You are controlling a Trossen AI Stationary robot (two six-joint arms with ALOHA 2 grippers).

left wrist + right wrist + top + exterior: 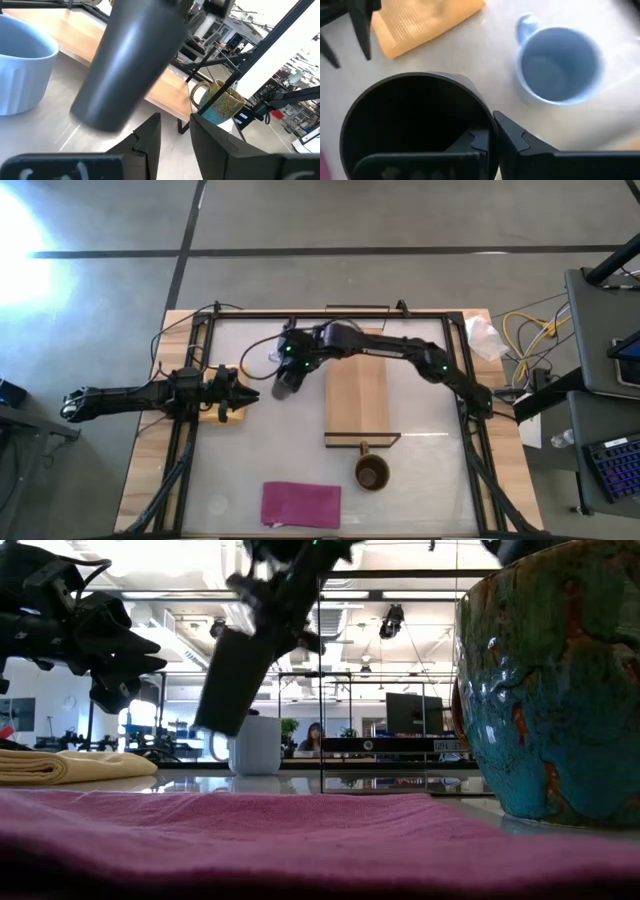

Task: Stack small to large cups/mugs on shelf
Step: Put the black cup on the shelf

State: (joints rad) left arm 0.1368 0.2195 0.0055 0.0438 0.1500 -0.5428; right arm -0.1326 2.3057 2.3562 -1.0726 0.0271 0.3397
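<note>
While the right gripper (pixel 289 376) pinches the rim of the small narrow black cup (pixel 285 385), 1 finger inside and 1 outside, that cup hangs tilted above the table (pixel 270 450), clear of its surface in the low view. Just beside it stands the light blue ceramic mug with a handle (pixel 560 65), upright on the table. Off to the left, the left gripper (pixel 238 392) hovers over the small yellow-tan folded pad (pixel 422 20), its fingers (pixel 147 142) slightly apart and holding nothing. On the long light-wood plank shelf (pixel 357 395) nothing rests; the glossy brown mug (pixel 372 472) sits beyond its dark-framed end, near the magenta cloth (pixel 300 505).
</note>
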